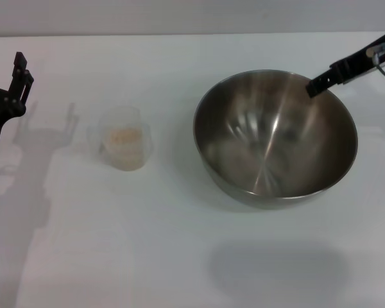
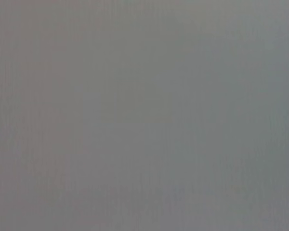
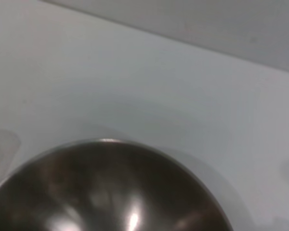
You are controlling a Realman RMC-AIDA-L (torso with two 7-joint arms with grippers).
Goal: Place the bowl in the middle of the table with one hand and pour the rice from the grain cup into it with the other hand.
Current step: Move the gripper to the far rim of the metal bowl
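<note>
Steel catches the eye first: the bowl (image 1: pixel 275 136) sits on the table (image 1: pixel 179 256), somewhat right of the middle, upright, its shiny inside bare of grains. Its shadow falls on the white surface nearer the robot. The right gripper (image 1: pixel 316 86) reaches in from the far right edge, its dark tip at the bowl's far-right rim; the detail there is too small to see clearly from the head view, so I cannot tell for sure how the claw is set or whether it grips that thin rim. The right wrist view looks down over the bowl's rim (image 3: pixel 106 142) and into its brushed interior, with white tabletop beyond it.

Left of the bowl, apart from it, stands the grain cup (image 1: pixel 124 139), clear plastic, upright, with the rice (image 1: pixel 126 136) lying as a pale mass inside. Nothing touches the cup.

The left gripper (image 1: pixel 18 74) hangs at the far left edge of the head view, well apart from the cup, dark fingers pointing away from the robot. That claw is open. The left wrist view gives only a flat grey field with 0 objects to make out.
</note>
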